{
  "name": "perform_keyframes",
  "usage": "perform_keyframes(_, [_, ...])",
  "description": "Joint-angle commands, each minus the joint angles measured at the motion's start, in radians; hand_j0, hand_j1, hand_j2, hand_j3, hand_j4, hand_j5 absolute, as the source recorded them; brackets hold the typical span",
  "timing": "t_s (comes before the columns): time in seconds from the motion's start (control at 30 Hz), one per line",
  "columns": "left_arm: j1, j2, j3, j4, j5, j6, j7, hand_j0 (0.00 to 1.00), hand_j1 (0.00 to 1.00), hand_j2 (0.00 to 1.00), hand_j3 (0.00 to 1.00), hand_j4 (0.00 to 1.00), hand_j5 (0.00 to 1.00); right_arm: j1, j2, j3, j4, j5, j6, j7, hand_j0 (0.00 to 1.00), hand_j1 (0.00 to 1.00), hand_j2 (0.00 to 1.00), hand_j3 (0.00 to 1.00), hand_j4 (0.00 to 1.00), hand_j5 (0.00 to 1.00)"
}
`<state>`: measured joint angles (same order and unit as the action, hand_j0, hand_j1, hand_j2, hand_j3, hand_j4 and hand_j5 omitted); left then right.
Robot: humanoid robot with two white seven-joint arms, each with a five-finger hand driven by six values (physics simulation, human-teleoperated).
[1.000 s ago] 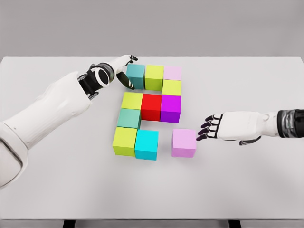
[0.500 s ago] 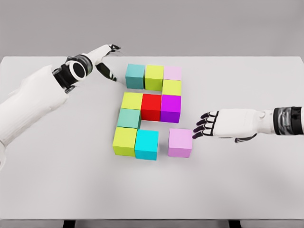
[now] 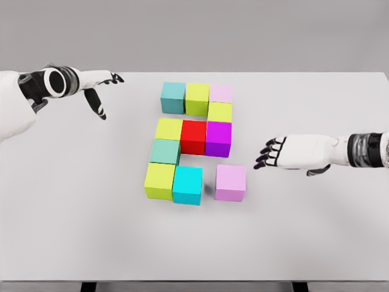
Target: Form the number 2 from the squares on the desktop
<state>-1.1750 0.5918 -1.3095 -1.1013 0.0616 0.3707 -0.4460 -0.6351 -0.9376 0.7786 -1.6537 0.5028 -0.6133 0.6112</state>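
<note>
Coloured cubes lie on the white table [image 3: 73,231]. The top row holds a teal cube [image 3: 173,97], a lime cube [image 3: 197,98] and a pale pink cube [image 3: 220,93]. Below sits a yellow-green cube [image 3: 220,112]. The middle row has a yellow-green cube [image 3: 168,129], a red cube [image 3: 193,136] and a purple cube [image 3: 218,139]. A teal-green cube [image 3: 165,151] joins a lime cube [image 3: 160,180] and a cyan cube [image 3: 188,185]. A lilac cube [image 3: 230,182] stands a small gap right of the cyan one. My right hand [image 3: 270,154] is open, apart from it. My left hand [image 3: 100,91] is open at the far left.
The table's far edge runs behind the top row, and its front edge shows near the bottom of the view. Bare tabletop lies to the left and right of the cube group.
My left hand has drawn back from the teal top cube to the far left. The lilac cube slid slightly left toward the cyan one, then my right hand pulled back to the right.
</note>
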Motion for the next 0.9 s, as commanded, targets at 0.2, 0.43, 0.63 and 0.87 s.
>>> perform_keyframes(0.2, [0.0, -0.075, -0.002, -0.002, -0.019, -0.007, -0.014, 1.0, 1.0, 1.0, 1.0, 1.0, 1.0, 0.002, 0.003, 0.047, -0.081, 0.008, 0.002, 0.0, 1.0, 1.0, 1.0, 1.0, 1.0, 1.0])
perform_keyframes(0.43, [0.006, -0.101, -0.004, 0.0, -0.02, -0.006, -0.014, 1.0, 1.0, 1.0, 1.0, 1.0, 1.0, -0.002, 0.006, 0.056, -0.103, 0.005, 0.002, 0.0, 1.0, 1.0, 1.0, 1.0, 1.0, 1.0])
perform_keyframes(0.63, [0.012, -0.13, -0.016, 0.008, -0.022, -0.006, -0.013, 1.0, 1.0, 1.0, 1.0, 1.0, 1.0, -0.017, 0.022, 0.054, -0.103, -0.001, 0.002, 0.0, 1.0, 1.0, 1.0, 1.0, 1.0, 1.0])
perform_keyframes(0.87, [0.012, -0.184, -0.016, 0.054, -0.043, -0.006, -0.007, 1.0, 1.0, 1.0, 1.0, 1.0, 1.0, -0.017, 0.03, 0.065, -0.104, -0.001, 0.002, 0.0, 1.0, 1.0, 1.0, 1.0, 1.0, 1.0])
